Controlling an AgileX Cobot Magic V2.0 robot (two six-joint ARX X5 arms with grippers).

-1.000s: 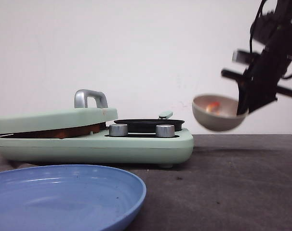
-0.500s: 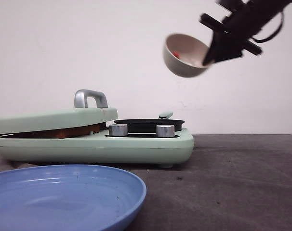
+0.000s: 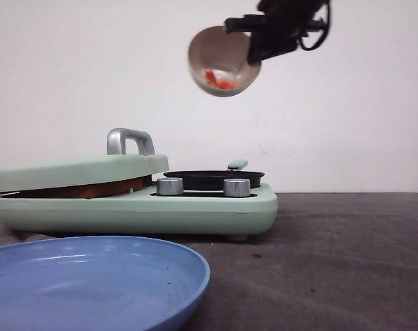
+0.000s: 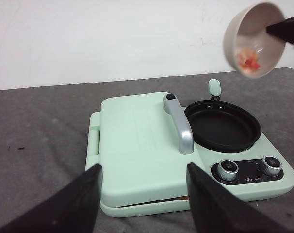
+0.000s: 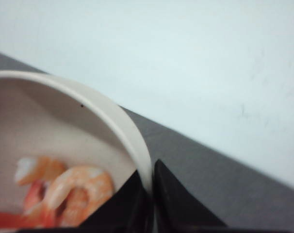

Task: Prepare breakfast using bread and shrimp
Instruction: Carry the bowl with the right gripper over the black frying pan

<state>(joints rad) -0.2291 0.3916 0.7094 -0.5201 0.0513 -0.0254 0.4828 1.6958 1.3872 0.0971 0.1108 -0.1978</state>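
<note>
Right fingers [image 5: 149, 204] pinch the bowl [image 3: 221, 61] rim, tilted high above the black pan [image 4: 222, 125]; shrimp [image 3: 219, 79] not tipped out yet. Left fingers [image 4: 142, 204] spread, idle. Bread [image 3: 92, 189] edge shows under the press lid [image 3: 81, 171]. Blue plate [image 3: 92, 279] unfilled.
</note>
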